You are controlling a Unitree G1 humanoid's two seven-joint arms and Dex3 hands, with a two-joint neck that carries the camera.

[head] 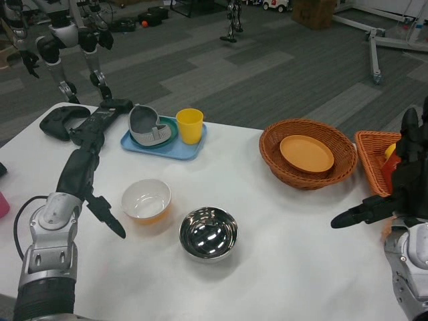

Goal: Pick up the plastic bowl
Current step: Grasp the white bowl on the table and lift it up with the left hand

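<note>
The plastic bowl (146, 200), white inside and orange outside, stands upright on the white table (287, 267) left of centre. My left hand (83, 180) hangs just to its left, fingers spread and holding nothing, one fingertip pointing down toward the table near the bowl's left side without touching it. Far to the right my right hand (391, 190) hovers at the table's right edge, fingers apart and empty, well away from the bowl.
A shiny steel bowl (208, 233) sits right of the plastic bowl. A blue tray (162, 142) behind carries a grey strainer (150, 127) and yellow cup (190, 125). A round wicker basket (307, 154) holds an orange plate; another basket (378, 157) and a black controller (60, 120) flank the table.
</note>
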